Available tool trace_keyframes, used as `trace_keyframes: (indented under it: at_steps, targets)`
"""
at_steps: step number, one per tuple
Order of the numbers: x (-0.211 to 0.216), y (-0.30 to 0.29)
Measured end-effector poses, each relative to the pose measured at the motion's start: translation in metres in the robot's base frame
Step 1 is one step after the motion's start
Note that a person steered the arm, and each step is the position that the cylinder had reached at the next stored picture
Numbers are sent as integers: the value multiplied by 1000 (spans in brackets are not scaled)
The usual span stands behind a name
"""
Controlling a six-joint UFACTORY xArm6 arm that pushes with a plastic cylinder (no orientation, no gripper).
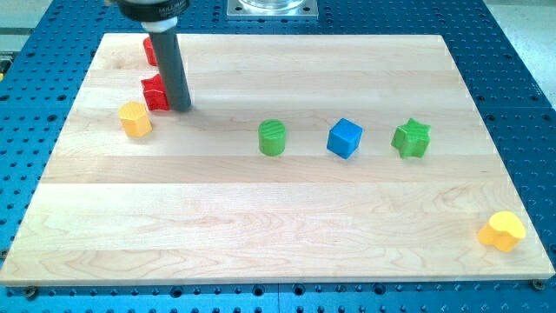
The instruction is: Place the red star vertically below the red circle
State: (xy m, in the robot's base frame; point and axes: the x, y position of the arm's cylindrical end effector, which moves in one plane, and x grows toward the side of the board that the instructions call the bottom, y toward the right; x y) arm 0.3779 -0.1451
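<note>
The red star [155, 92] lies near the board's upper left, partly hidden by my rod. My tip [181, 108] rests on the board touching the star's right side. The red circle [149, 50] sits above the star at the view's top left, mostly hidden behind the rod, so its shape is hard to make out. The star is just below the circle, slightly to its right.
A yellow block [135, 119] lies just below-left of the star. A green cylinder [272, 137], a blue cube [345, 138] and a green star [412, 138] form a row across the middle. A yellow heart [502, 231] sits at the bottom right. The wooden board [278, 217] rests on a blue perforated table.
</note>
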Motion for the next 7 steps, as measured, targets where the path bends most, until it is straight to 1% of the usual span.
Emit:
trace_keyframes:
  at_steps: [1,4,5,6,7]
  targets:
    - [8,-44]
    - [-9,-33]
    - [38,-38]
    - [116,-105]
    - [106,-158]
